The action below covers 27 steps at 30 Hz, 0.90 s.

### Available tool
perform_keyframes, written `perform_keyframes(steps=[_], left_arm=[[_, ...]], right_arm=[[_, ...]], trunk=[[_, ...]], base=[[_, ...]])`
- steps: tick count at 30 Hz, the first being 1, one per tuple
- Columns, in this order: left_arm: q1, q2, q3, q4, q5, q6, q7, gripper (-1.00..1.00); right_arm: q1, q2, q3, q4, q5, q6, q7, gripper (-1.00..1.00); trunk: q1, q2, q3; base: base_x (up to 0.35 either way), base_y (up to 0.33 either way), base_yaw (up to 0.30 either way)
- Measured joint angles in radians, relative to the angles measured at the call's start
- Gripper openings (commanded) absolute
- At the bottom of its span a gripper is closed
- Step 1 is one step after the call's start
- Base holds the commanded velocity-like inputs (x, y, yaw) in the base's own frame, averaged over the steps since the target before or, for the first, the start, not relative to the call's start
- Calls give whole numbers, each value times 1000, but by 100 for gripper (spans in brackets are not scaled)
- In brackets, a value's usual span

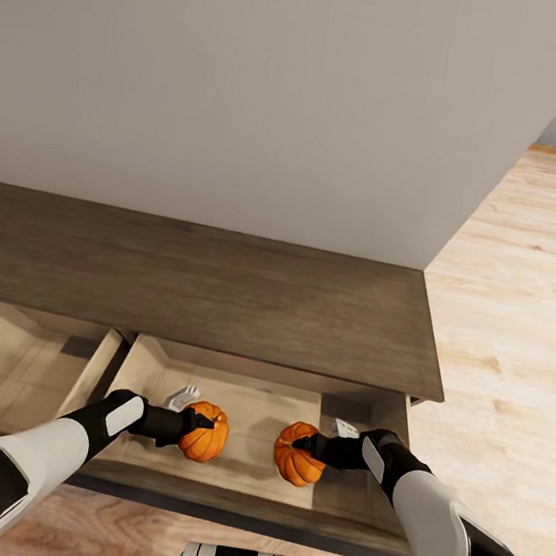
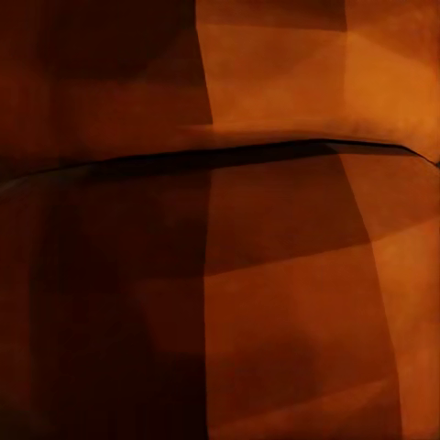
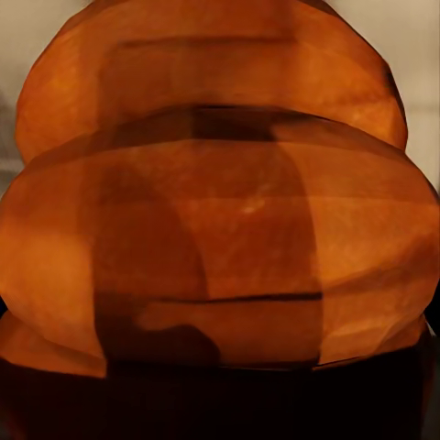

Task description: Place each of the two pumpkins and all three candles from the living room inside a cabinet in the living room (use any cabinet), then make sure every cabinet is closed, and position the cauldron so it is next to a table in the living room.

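My left fingers (image 1: 195, 427) are clamped on one pumpkin (image 1: 206, 433), my right fingers (image 1: 304, 447) on the other pumpkin (image 1: 296, 453). Both fruits hang close together, not touching, over the pale beige floor of an open drawer in the cabinet (image 1: 205, 289), a long low unit of dark brown wood grain with a flat top set against a plain grey wall (image 1: 279, 91). Each pumpkin is squat, ribbed and bright orange. From above I see their rounded outlines and the light plank floor (image 1: 508, 348) to my right. The left wrist camera gives only shadowed orange facets of the left pumpkin (image 2: 293, 275) split by a dark groove. The right wrist camera shows the right pumpkin (image 3: 220, 238) as stacked broad lobes, lit against pale wall.
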Motion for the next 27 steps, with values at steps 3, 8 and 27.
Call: perform_keyframes(steps=[3,8,27], left_arm=[[0,0,1,-1,0,0,0,-100],[0,-11,-1,-1,3,2,0,-100],[-1,-16,1,-1,0,2,0,-100]], right_arm=[[0,0,0,-1,0,0,0,-100],[0,0,0,-2,1,0,1,-100],[0,-1,-1,-5,0,-2,2,-100]], trunk=[[0,0,-5],[0,0,-13],[0,0,-30]], base=[[0,0,0],[0,0,0],[0,0,0]])
